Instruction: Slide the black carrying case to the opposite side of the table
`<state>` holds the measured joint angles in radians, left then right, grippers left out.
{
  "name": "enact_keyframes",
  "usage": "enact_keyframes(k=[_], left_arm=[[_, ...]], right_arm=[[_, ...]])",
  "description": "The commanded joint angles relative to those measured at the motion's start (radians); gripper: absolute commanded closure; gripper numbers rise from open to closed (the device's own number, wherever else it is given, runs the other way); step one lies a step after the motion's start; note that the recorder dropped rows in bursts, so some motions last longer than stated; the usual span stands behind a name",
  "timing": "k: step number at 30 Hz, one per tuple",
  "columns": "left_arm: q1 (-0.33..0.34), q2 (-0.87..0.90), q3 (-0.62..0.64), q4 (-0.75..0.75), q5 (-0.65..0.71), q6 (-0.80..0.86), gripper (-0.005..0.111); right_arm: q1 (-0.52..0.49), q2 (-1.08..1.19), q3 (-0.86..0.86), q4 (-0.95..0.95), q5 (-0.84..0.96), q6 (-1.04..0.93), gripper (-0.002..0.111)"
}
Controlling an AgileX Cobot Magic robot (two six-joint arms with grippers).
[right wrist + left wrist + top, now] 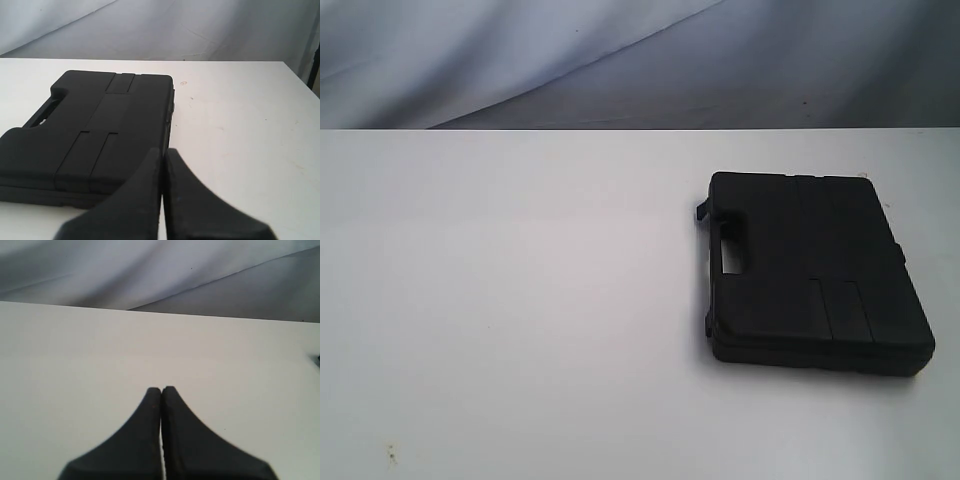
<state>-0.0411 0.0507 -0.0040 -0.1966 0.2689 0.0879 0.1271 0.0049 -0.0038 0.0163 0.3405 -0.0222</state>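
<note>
The black carrying case [810, 270] lies flat on the right half of the white table [520, 300], its handle cut-out facing left. Neither arm shows in the exterior view. In the right wrist view the case [95, 135] lies just ahead of my right gripper [163, 151], whose two black fingers are pressed together with nothing between them; its tips stand near the case's near corner, and contact cannot be told. My left gripper [161, 389] is shut too, over bare table [75, 365], with only a sliver of the case [318, 358] at the frame's edge.
A grey-white cloth backdrop [620, 60] hangs behind the table's far edge. A few tiny specks [390, 455] mark the tabletop near the front left. The table's right edge [300, 75] shows in the right wrist view, with a dark post [315, 65] beyond it.
</note>
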Motion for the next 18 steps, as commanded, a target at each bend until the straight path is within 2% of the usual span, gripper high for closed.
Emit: enact_keyframes(k=[1, 10, 18], left_arm=[[0.003, -0.003, 0.004, 0.000, -0.003, -0.001, 0.107], [0.003, -0.003, 0.004, 0.000, -0.003, -0.001, 0.107], [0.003, -0.003, 0.004, 0.000, -0.003, -0.001, 0.107]], right_arm=[[-0.008, -0.005, 0.004, -0.024, -0.008, -0.003, 0.108], [-0.008, -0.005, 0.004, -0.036, -0.016, -0.008, 0.108], [-0.008, -0.005, 0.004, -0.090, -0.214, -0.003, 0.108]])
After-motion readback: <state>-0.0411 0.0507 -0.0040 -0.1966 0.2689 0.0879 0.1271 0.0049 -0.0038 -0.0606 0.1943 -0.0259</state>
